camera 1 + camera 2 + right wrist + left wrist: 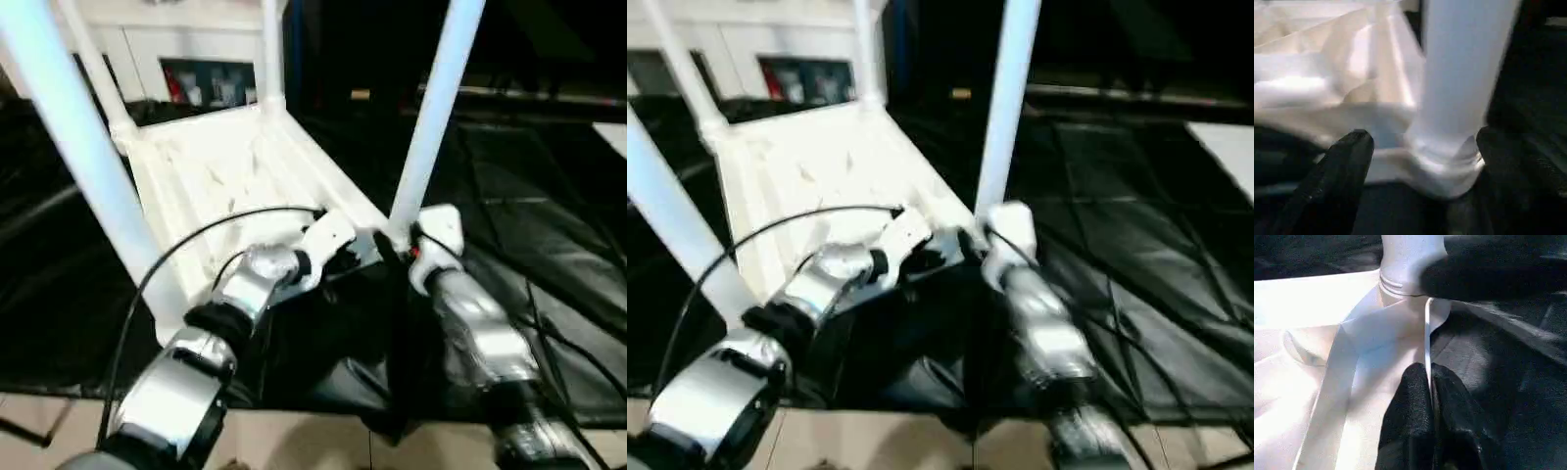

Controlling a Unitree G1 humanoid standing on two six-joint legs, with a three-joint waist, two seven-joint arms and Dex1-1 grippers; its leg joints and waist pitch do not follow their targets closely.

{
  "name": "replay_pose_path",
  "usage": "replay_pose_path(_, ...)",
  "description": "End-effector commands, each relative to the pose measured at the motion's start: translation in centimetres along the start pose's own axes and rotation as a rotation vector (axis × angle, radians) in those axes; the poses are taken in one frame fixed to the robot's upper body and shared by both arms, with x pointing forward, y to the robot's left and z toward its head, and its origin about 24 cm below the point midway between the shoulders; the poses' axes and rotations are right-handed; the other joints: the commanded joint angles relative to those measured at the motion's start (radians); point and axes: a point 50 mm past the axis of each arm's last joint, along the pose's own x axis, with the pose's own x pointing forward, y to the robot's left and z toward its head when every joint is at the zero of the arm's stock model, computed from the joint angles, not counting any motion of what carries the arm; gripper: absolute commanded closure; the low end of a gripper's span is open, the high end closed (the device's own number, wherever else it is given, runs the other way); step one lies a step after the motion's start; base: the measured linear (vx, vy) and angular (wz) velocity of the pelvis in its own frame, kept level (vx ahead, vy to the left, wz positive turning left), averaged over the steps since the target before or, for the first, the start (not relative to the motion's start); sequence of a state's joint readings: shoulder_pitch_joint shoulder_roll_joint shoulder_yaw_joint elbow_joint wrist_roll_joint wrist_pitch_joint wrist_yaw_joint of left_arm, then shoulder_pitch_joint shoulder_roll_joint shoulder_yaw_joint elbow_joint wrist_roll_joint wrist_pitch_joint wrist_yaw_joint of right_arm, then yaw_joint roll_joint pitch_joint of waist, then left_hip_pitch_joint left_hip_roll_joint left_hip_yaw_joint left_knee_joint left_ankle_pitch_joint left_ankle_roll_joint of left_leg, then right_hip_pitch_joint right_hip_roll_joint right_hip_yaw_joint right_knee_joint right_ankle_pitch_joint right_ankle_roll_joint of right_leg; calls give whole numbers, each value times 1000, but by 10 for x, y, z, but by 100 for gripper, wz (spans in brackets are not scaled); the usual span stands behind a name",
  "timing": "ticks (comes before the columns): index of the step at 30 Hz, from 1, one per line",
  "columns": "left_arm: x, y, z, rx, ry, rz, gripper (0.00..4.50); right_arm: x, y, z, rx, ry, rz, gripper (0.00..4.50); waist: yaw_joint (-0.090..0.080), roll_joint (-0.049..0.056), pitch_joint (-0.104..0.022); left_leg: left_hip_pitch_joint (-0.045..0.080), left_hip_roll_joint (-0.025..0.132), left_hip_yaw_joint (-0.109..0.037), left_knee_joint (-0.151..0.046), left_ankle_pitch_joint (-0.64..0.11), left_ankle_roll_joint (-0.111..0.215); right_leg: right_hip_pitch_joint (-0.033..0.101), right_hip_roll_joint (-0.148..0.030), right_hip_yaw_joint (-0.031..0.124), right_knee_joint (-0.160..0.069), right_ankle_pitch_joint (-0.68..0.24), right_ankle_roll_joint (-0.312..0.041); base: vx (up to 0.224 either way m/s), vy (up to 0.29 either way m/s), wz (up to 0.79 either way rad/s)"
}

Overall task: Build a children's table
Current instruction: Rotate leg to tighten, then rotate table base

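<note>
White moulded plastic, ribbed on the side now facing up: that is the table top (pixel 230 176), lying upside down on a dark mat (pixel 549 245) in front of me, with its four legs (pixel 438 103) standing up out of the corner sockets. I judge the whole thing light for its bulk, stiff along the ribs but a little springy at the thin skirt, and smooth enough to slide on the mat or slip in a pinch. Being hollow plastic it should bear knocks, though a leg levered sideways could work loose in its socket.

The legs are long tapered tubes, glossy and round, so I would not trust a grip high up; low down, just above the socket collar (pixel 1444 159), the tube is thickest and a push there goes straight into the joint.

My right jaws (pixel 1422 169) stand wide on either side of the base of the near right leg, the fingers (pixel 1344 161) apart from it rather than clamped, so I hold nothing there.

My left jaws (pixel 1427 396) are pressed narrow onto the thin edge (pixel 1427 338) of the top's skirt, close to that same corner. That rim is the best handle on the top: stiff and easy to pinch.
</note>
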State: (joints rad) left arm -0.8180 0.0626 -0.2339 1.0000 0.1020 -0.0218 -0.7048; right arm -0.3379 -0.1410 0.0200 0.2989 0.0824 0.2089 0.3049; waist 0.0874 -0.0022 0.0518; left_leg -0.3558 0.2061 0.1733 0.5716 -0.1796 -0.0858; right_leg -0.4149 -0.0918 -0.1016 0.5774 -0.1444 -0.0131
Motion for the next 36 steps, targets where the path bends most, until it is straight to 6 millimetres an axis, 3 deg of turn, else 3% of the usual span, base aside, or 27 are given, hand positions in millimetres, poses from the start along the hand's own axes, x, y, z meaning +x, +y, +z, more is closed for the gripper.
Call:
replay_pose_path(1, -3, 4, 19, -38, -143, 6, 405, -4, 12, 8, -1, -12, 78, 65, 6, -33, -71, -8, 13, 3, -56, -147, 95, 65, -55, 46, -68, -310, -131, 0, 0, 0)
replay_pose_path(4, -8, 6, 19, -51, -156, 5, 393, -9, 17, 9, 8, 3, 100, 65, 11, -25, -72, -1, 19, 2, -57, -156, 85, 59, -59, 48, -68, -321, -151, 0, 0, 0)
replay_pose_path(5, -11, 7, 19, -55, -172, 10, 383, -12, 18, 10, 13, 9, 108, 65, 9, -24, -68, -1, 25, 1, -60, -153, 83, 58, -55, 50, -62, -269, -168, 0, 0, 0)
replay_pose_path(11, -31, 5, 18, -70, -205, -50, 338, -12, 23, 19, 64, -20, 138, 65, -1, -21, -64, -3, 24, 1, -65, -206, 51, 59, -58, 52, -61, -291, -166, 0, 0, 0)
replay_pose_path(12, -36, 3, 15, -65, -182, -83, 328, -9, 23, 21, 72, -22, 140, 65, 0, -18, -65, 3, 25, 2, -64, -214, 43, 56, -58, 52, -61, -300, -162, 0, 0, 0)
replay_pose_path(13, -36, 3, 15, -65, -182, -83, 320, -9, 23, 21, 72, -22, 140, 65, -3, -20, -63, -2, 23, 2, -66, -213, 44, 57, -56, 53, -62, -303, -160, 0, 0, 0)
replay_pose_path(14, -42, -1, 11, -62, -153, -128, 320, -6, 23, 22, 80, -20, 146, 65, 0, -22, -63, 1, 23, 2, -65, -219, 36, 57, -57, 53, -63, -317, -153, 0, 0, 0)
replay_pose_path(15, -53, -11, 2, -66, -90, -213, 311, 1, 25, 22, 83, -12, 161, 65, -5, -23, -62, -4, 26, -2, -70, -212, 30, 59, -58, 53, -59, -315, -154, 0, 0, 0)
replay_pose_path(16, -53, -11, 2, -66, -90, -213, 305, 1, 25, 22, 83, -12, 161, 65, -7, -18, -62, -4, 30, -5, -73, -226, 22, 59, -59, 51, -54, -329, -154, 0, 0, 0)
replay_pose_path(17, -59, -18, -4, -67, -50, -258, 297, 5, 26, 21, 84, -3, 173, 65, -11, -18, -60, 6, 28, -1, -71, -241, 13, 50, -59, 54, -64, -362, -148, 0, 0, 0)
replay_pose_path(19, -65, -28, -11, -62, 7, -290, 287, 13, 27, 21, 72, 8, 182, 65, -16, -20, -57, 5, 28, 2, -72, -234, 5, 48, -54, 59, -59, -337, -163, 0, 0, 0)
replay_pose_path(20, -65, -30, -15, -55, 25, -276, 277, 19, 27, 22, 63, 9, 185, 65, -15, -15, -59, 9, 26, 4, -70, -244, 1, 45, -54, 59, -59, -339, -163, 0, 0, 0)
replay_pose_path(22, -66, -33, -19, -64, 45, -250, 266, 28, 29, 26, 64, 4, 186, 65, -15, -15, -60, 8, 24, 5, -68, -238, -4, 47, -53, 60, -58, -318, -163, 0, 0, 0)
replay_pose_path(25, -65, -39, -22, -68, 69, -213, 244, 45, 33, 36, 79, -12, 163, 65, -18, -24, -58, 5, 23, 3, -69, -233, -6, 54, -54, 58, -59, -320, -164, 0, 0, 0)
replay_pose_path(31, -68, -31, -30, 30, 165, -60, 204, 60, 36, 45, 92, -29, 105, 65, -24, -26, -62, 3, 20, 3, -65, -194, -1, 56, -49, 58, -48, -268, -161, 0, 0, 0)
replay_pose_path(35, -74, -26, -46, 161, 264, 45, 178, 64, 21, 42, 90, -27, -38, 65, -24, -26, -64, 6, 21, 4, -63, -184, 0, 53, -49, 58, -43, -242, -168, 0, 0, 0)
replay_pose_path(36, -75, -27, -49, 168, 272, 54, 171, 64, 18, 42, 92, -26, -56, 65, -20, -26, -64, 11, 20, 7, -61, -194, -4, 49, -48, 59, -45, -245, -172, 0, 0, 0)
